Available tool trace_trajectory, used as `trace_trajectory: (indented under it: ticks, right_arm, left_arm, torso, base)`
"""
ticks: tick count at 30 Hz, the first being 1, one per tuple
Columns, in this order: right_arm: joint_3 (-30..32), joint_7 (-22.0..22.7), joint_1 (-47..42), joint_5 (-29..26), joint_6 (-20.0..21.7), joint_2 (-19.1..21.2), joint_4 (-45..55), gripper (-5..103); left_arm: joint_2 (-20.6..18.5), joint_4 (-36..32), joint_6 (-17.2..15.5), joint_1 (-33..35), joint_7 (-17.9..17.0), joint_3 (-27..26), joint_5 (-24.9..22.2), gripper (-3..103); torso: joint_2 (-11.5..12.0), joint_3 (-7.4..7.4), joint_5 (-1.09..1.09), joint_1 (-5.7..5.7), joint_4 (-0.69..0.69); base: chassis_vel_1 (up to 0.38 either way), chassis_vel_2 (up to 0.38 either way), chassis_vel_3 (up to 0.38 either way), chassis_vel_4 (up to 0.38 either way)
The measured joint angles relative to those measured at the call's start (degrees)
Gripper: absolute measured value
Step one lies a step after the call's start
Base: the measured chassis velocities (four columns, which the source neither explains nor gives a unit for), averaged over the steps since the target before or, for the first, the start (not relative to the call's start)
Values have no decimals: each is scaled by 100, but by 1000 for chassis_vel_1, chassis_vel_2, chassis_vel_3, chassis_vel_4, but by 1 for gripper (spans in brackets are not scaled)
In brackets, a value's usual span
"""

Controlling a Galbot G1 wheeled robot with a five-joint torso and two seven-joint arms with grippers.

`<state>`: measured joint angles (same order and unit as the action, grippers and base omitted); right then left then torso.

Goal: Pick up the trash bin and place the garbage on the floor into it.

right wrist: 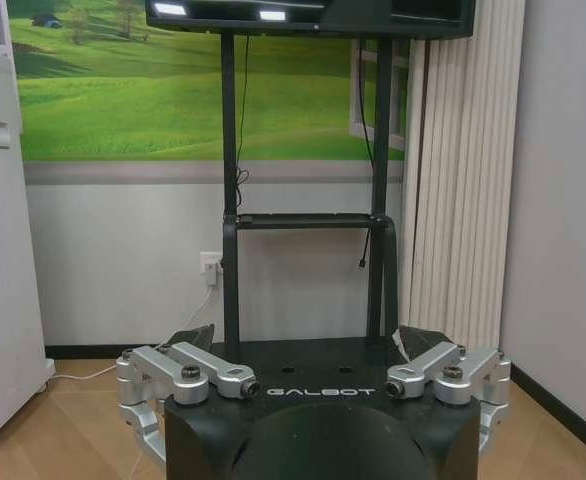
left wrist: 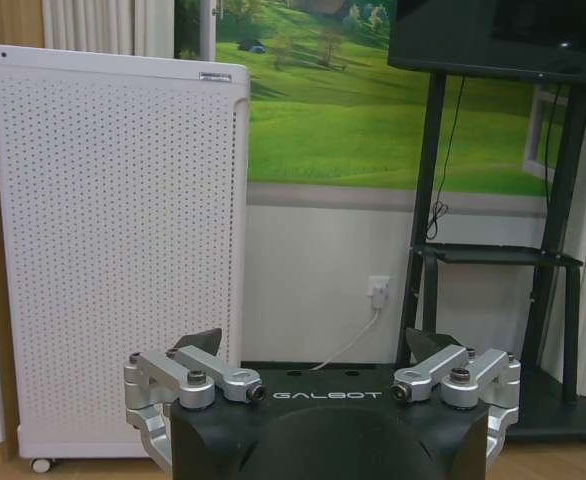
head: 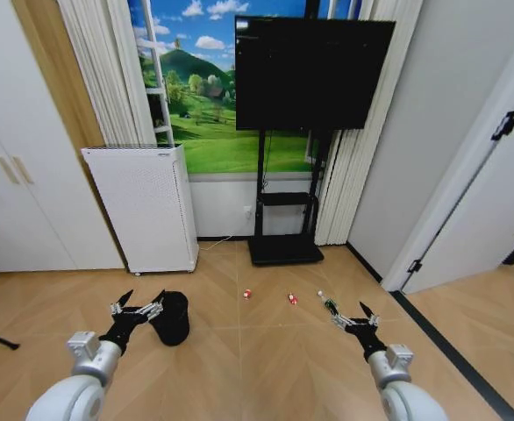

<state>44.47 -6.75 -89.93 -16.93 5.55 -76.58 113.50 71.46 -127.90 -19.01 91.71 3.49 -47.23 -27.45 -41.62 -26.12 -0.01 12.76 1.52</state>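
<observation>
Ahead of you, the trash bin (head: 172, 317) stands on the floor (head: 266, 351): small, black, tapered. Your left gripper (head: 137, 306) hovers just beside it, jaws spread; your right gripper (head: 354, 317), equally spread, hangs near the bottle (head: 325, 302). Two red-and-white pieces (head: 247, 294) lie between, before the white appliance (head: 143, 206) and TV stand (head: 285, 219).

Trash bin (head: 173, 317) left; garbage (head: 290, 298) right, on floor (head: 257, 368).
</observation>
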Motion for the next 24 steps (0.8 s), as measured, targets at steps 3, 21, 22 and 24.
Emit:
trace_trajectory:
  ticks: [3,21,22,24]
  right_arm:
    - [-1,-1,-16,6,-36,9,-37,100]
    - [-46,64,-51,112,-237,1,-184,100]
    - [-46,73,-67,78,-252,0,-187,100]
    - [-27,41,-85,48,-254,4,-186,100]
  left_arm:
    - [39,7,-1,-2,-11,19,31,100]
    - [275,-53,-7,92,-6,37,134,100]
    - [276,-60,-6,92,-2,41,139,100]
    - [278,-61,-6,93,1,47,146,100]
  torso:
    - [-1,1,4,-2,1]
    - [-3,3,1,-7,1]
    - [-3,3,4,-7,4]
    - [-3,3,2,-7,4]
  base:
    - [-345,370,344,-350]
    - [-168,154,152,-146]
    - [68,-94,-60,53]
    - [45,-91,-60,37]
